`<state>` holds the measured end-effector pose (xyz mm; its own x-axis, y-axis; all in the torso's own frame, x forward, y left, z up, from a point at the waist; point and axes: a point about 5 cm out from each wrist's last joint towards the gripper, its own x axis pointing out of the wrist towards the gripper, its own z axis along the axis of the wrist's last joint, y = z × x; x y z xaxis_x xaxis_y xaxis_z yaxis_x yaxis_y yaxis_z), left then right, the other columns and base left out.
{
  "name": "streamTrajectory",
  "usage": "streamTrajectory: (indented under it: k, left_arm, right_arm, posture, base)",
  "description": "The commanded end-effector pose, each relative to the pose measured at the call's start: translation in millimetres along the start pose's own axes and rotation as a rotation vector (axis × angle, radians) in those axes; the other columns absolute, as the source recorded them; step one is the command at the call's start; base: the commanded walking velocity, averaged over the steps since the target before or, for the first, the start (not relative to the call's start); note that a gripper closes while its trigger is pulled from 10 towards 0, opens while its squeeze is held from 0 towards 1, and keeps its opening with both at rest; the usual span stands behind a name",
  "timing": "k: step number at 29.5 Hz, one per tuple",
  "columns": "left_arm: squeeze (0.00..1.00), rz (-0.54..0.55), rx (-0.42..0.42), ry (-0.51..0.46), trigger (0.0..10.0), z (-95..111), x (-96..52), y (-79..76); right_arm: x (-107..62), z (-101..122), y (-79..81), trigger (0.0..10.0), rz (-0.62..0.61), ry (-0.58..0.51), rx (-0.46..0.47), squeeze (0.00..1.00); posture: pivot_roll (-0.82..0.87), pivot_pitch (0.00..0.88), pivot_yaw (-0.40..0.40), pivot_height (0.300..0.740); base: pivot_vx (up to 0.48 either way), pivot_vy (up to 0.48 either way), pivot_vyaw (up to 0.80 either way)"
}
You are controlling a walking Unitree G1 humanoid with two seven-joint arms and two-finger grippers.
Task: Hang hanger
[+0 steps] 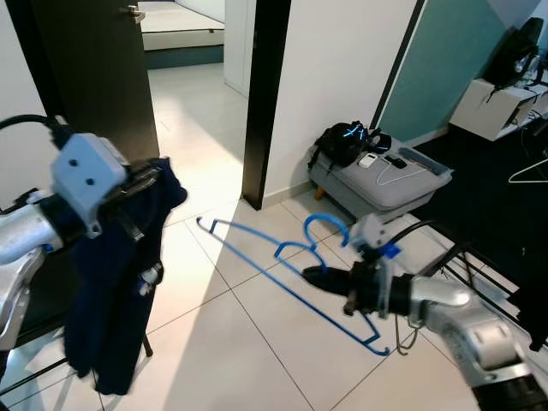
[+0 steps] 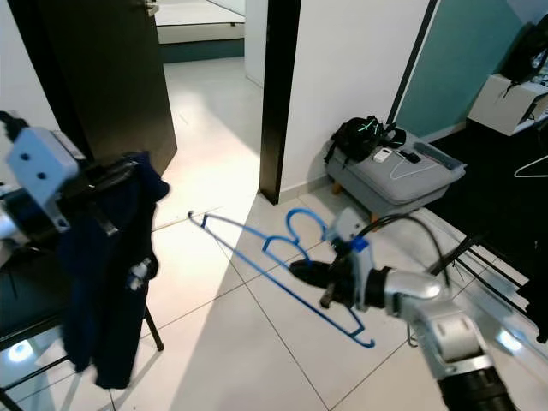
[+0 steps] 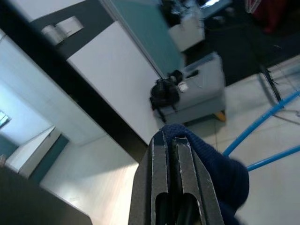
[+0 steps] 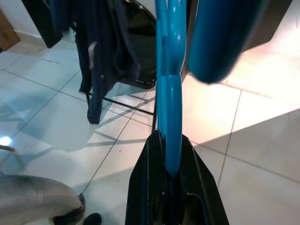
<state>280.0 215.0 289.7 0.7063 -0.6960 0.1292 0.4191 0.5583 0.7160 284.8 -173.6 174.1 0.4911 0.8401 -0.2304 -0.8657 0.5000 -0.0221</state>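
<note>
My right hand [image 1: 330, 279] is clamped on the blue hanger [image 1: 291, 265], held above the tiled floor with its long bar running away toward my left, where my left hand [image 1: 141, 184] grips the dark blue garment [image 1: 116, 282], nearer its far tip.
</note>
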Motion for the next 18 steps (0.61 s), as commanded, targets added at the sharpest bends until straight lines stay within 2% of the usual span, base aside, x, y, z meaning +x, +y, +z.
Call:
streamTrajectory:
  k: [1, 6, 7, 9, 13, 15, 17, 18]
  left_arm:
    - [0.00, -0.067, 0.099, -0.057, 10.0, 22.8, 5.7, 13.1]
    - [0.00, -0.097, 0.160, -0.058, 10.0, 30.5, 6.9, 23.5]
    - [0.00, -0.117, 0.209, -0.032, 10.0, 31.6, 5.2, 28.7]
    - [0.00, -0.123, 0.230, -0.019, 10.0, 31.6, 4.5, 30.2]
    - [0.00, -0.153, 0.337, 0.028, 10.0, 32.6, 3.2, 36.1]
    - [0.00, -0.153, 0.337, 0.028, 10.0, 32.6, 3.2, 36.1]
    - [0.00, -0.158, 0.392, 0.032, 10.0, 34.8, 4.6, 38.2]
    - [0.00, -0.158, 0.392, 0.032, 10.0, 34.8, 4.6, 38.2]
  right_arm:
    - [-6.8, 18.4, -0.3, 10.0, 0.036, -0.043, -0.044, 0.00]
    - [-12.0, 37.4, 1.4, 10.0, 0.072, -0.096, -0.075, 0.00]
    - [-18.3, 47.0, 1.3, 10.0, 0.094, -0.112, -0.093, 0.00]
    - [-21.1, 49.7, 0.8, 10.0, 0.101, -0.111, -0.101, 0.00]
    - [-45.9, 54.2, -7.8, 10.0, 0.104, -0.037, -0.154, 0.00]
    - [-45.9, 54.2, -7.8, 10.0, 0.104, -0.037, -0.154, 0.00]
    - [-58.8, 55.2, -10.7, 10.0, 0.100, 0.012, -0.174, 0.00]
    - [-58.8, 55.2, -10.7, 10.0, 0.100, 0.012, -0.174, 0.00]
  posture:
    - [0.04, 0.000, -0.054, 0.740]
    - [0.04, 0.000, -0.048, 0.740]
    - [0.04, 0.000, -0.045, 0.740]
    - [0.04, 0.000, -0.045, 0.740]
    - [0.04, 0.000, -0.040, 0.740]
    - [0.04, 0.000, -0.040, 0.740]
    - [0.04, 0.000, -0.036, 0.740]
    - [0.04, 0.000, -0.036, 0.740]
  base:
    - [0.000, 0.000, 0.00]
    - [0.000, 0.000, 0.00]
    - [0.000, 0.000, 0.00]
    - [0.000, 0.000, 0.00]
    - [0.000, 0.000, 0.00]
    - [0.000, 0.000, 0.00]
    - [0.000, 0.000, 0.00]
    - [0.000, 0.000, 0.00]
